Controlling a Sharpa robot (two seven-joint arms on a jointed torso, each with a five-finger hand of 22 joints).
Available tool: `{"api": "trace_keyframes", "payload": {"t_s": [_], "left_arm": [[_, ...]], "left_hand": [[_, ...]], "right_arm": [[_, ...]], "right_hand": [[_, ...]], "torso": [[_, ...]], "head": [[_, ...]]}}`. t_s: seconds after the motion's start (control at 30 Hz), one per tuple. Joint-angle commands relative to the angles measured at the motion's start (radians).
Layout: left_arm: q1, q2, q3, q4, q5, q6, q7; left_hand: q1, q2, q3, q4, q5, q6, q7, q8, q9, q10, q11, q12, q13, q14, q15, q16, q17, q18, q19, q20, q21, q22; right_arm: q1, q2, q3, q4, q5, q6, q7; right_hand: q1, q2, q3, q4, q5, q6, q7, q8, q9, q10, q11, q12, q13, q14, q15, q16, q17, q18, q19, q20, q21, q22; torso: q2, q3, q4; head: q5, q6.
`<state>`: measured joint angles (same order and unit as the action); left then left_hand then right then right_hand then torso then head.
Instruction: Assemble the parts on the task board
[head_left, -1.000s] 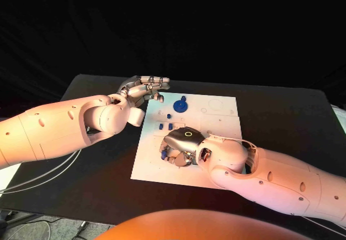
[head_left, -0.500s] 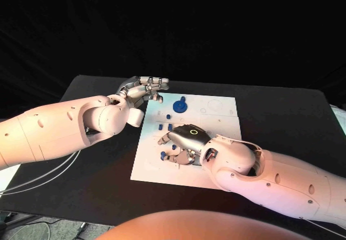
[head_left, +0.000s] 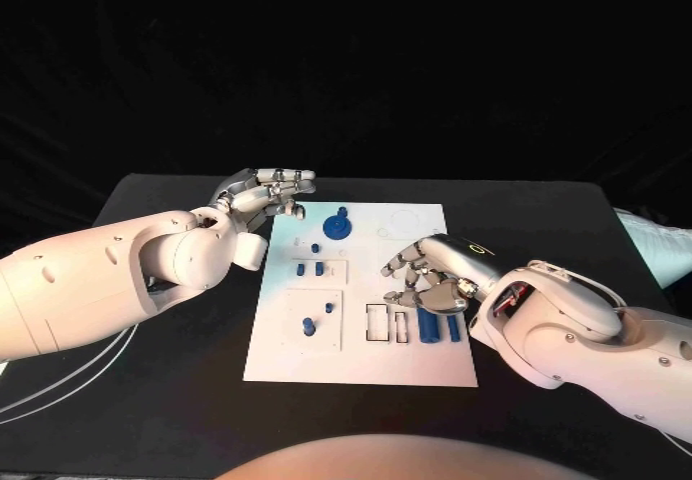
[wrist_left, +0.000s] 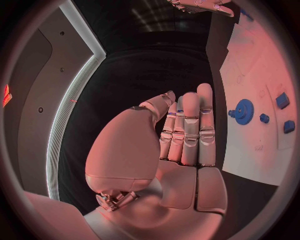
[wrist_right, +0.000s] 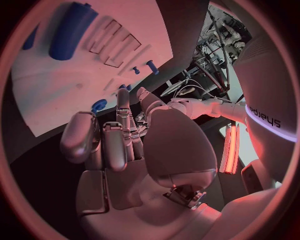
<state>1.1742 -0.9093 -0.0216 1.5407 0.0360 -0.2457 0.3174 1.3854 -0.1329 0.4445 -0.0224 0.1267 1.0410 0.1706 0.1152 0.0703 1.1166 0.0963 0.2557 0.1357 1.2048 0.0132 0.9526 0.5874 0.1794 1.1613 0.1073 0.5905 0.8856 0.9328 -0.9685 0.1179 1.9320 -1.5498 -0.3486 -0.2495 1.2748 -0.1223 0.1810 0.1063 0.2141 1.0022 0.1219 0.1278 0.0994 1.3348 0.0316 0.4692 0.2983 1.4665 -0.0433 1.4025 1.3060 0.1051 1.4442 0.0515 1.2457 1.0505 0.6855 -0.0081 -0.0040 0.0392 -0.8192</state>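
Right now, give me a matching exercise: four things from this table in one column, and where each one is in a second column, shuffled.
Things:
1. left hand
2. right hand
3. blue gear
4. two long blue bars

Places:
A. on the far part of the task board
B. above the board's right side
C. lying on the board beside empty slots
D. at the board's far left corner

Pairs: 1-D, 2-B, 3-A, 4-C

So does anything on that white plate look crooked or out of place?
Nothing stands out. The task board lies flat on the table, the blue gear and small blue parts sit on it, and two blue bars lie side by side near the right hand.
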Motion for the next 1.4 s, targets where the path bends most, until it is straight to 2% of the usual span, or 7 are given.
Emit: {"api": "trace_keyframes", "payload": {"t_s": [0.03, 0.17, 0.3, 0.43, 0.53, 0.73, 1.4], "left_arm": [[0.0, -0.002, 0.0, 0.003, -0.004, 0.013, 0.008], [-0.002, 0.0, -0.001, 0.003, -0.004, 0.015, 0.006], [-0.005, 0.001, -0.002, 0.002, -0.004, 0.016, 0.006], [-0.007, 0.004, -0.002, 0.0, -0.004, 0.018, 0.006], [-0.009, 0.005, -0.002, 0.0, -0.004, 0.019, 0.005], [-0.011, 0.004, -0.003, 0.0, -0.004, 0.019, 0.005], [-0.011, -0.001, -0.003, 0.004, -0.004, 0.02, 0.004]], "left_hand": [[0.002, 0.009, -0.006, -0.001, 0.002, -0.007, -0.001, 0.007, -0.001, -0.01, 0.0, 0.006, 0.001, -0.007, 0.0, -0.005, -0.001, 0.003, 0.004, 0.005, -0.007, -0.002], [0.002, 0.009, -0.006, -0.001, 0.002, -0.007, -0.001, 0.007, -0.001, -0.01, 0.0, 0.006, 0.001, -0.007, 0.0, -0.005, -0.001, 0.003, 0.004, 0.005, -0.007, -0.002], [0.002, 0.009, -0.007, -0.002, 0.002, -0.008, 0.0, 0.007, -0.001, -0.012, 0.0, 0.007, 0.001, -0.008, 0.0, -0.005, -0.002, 0.003, 0.004, 0.005, -0.007, -0.002], [0.002, 0.009, -0.007, -0.002, 0.002, -0.008, 0.0, 0.007, -0.001, -0.012, 0.0, 0.007, 0.001, -0.008, 0.0, -0.005, -0.002, 0.003, 0.004, 0.005, -0.007, -0.002], [0.002, 0.009, -0.007, -0.002, 0.002, -0.008, 0.0, 0.007, -0.001, -0.012, 0.0, 0.007, 0.001, -0.008, 0.0, -0.005, -0.002, 0.003, 0.004, 0.005, -0.007, -0.002], [0.002, 0.009, -0.007, -0.002, 0.002, -0.008, 0.0, 0.007, -0.001, -0.012, 0.0, 0.007, 0.001, -0.008, 0.0, -0.005, -0.002, 0.003, 0.004, 0.005, -0.007, -0.002], [0.002, 0.009, -0.007, -0.002, 0.002, -0.008, 0.0, 0.007, -0.001, -0.012, 0.0, 0.007, 0.001, -0.008, 0.0, -0.005, -0.002, 0.003, 0.004, 0.005, -0.007, -0.002]], "right_arm": [[-0.007, -0.044, 0.002, 0.034, 0.114, -0.043, -0.084], [-0.03, -0.101, 0.002, 0.068, 0.067, -0.022, -0.16], [-0.042, -0.123, 0.001, 0.073, 0.019, 0.007, -0.221], [-0.055, -0.121, 0.0, 0.067, -0.016, 0.044, -0.278], [-0.064, -0.109, -0.001, 0.057, -0.033, 0.062, -0.302], [-0.072, -0.085, -0.002, 0.035, -0.047, 0.1, -0.325], [-0.09, -0.02, -0.002, -0.027, -0.108, 0.214, -0.356]], "right_hand": [[-0.019, 0.001, -0.031, 0.021, 0.027, 0.012, -0.008, 0.019, 0.008, 0.004, -0.007, 0.166, 0.185, 0.067, -0.009, 0.009, 0.022, -0.013, 0.008, -0.006, 0.018, 0.023], [-0.039, 0.015, -0.104, 0.087, 0.101, 0.013, -0.022, 0.065, 0.029, 0.0, -0.016, 0.516, 0.595, 0.068, -0.012, 0.026, 0.04, -0.018, 0.013, -0.015, 0.044, 0.059], [-0.037, 0.028, -0.145, 0.116, 0.102, 0.025, -0.028, 0.103, 0.053, 0.056, -0.017, 0.713, 0.826, 0.072, -0.019, 0.048, 0.07, -0.022, 0.017, -0.018, 0.061, 0.085], [-0.036, 0.033, -0.18, 0.139, 0.099, 0.017, -0.028, 0.122, 0.069, 0.083, -0.02, 0.802, 0.933, 0.076, -0.02, 0.065, 0.095, -0.025, 0.02, -0.017, 0.072, 0.103], [-0.036, 0.036, -0.205, 0.158, 0.106, 0.009, -0.028, 0.133, 0.08, 0.098, -0.019, 0.847, 0.987, 0.079, -0.019, 0.081, 0.119, -0.028, 0.024, -0.016, 0.084, 0.121], [-0.045, 0.053, -0.232, 0.18, 0.116, -0.01, -0.024, 0.142, 0.092, 0.111, -0.017, 0.883, 1.034, 0.089, -0.016, 0.117, 0.177, -0.037, 0.036, -0.013, 0.115, 0.168], [-0.076, 0.082, -0.278, 0.184, 0.103, -0.023, -0.023, 0.165, 0.114, 0.107, -0.015, 0.887, 1.051, 0.089, -0.014, 0.124, 0.187, -0.038, 0.034, -0.01, 0.122, 0.178]], "torso": [[-0.007, 0.0025, -0.0207], [-0.014, 0.0044, -0.0284], [-0.018, 0.0038, -0.0312], [-0.02, 0.0032, -0.0302], [-0.018, 0.005, -0.0281], [-0.015, 0.0034, -0.0247], [-0.014, 0.0049, -0.026]], "head": [[-0.011, 0.009], [-0.021, 0.006], [-0.031, 0.003], [-0.036, 0.001], [-0.036, 0.002], [-0.036, 0.003], [-0.028, -0.008]]}}
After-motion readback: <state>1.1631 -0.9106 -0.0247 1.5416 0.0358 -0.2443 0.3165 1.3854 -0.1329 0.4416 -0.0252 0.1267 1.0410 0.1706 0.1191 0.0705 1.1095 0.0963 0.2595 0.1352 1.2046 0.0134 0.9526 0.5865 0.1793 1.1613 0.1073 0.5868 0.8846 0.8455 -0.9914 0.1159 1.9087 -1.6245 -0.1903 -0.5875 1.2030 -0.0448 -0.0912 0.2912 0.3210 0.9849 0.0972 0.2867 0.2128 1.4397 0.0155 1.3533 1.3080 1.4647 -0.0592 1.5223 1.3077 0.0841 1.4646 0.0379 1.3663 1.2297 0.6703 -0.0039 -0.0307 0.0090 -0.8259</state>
